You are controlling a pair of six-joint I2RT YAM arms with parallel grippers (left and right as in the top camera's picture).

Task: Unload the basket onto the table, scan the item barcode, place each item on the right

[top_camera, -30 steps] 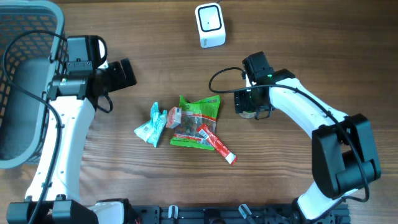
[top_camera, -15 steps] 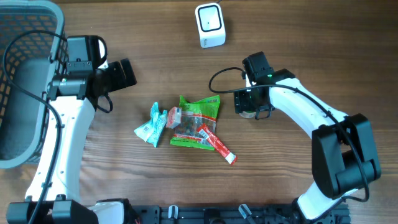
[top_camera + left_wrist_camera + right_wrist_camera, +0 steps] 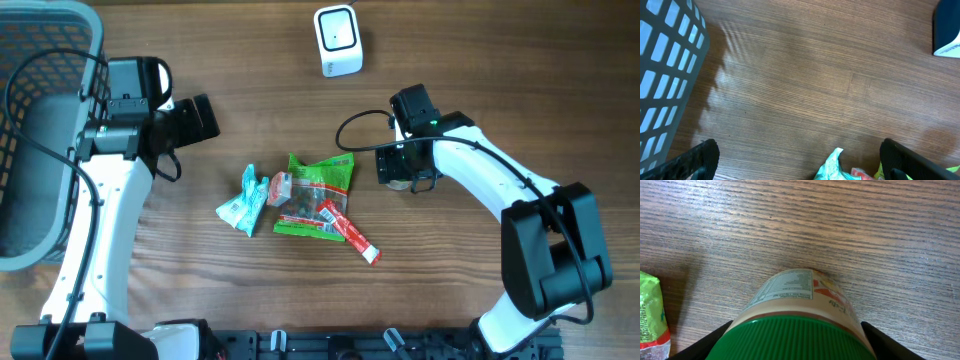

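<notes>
Within the right claw (image 3: 795, 342), jar (image 3: 790, 292) stands upright, lid up.

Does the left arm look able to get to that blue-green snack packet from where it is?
Probably yes: the left gripper stands open, and only bare table lies between it and the blue-green packet.

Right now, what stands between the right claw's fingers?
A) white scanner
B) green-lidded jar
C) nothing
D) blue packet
B: the right wrist view shows the jar, green lid up, flanked by the fingers of the right claw.
</notes>
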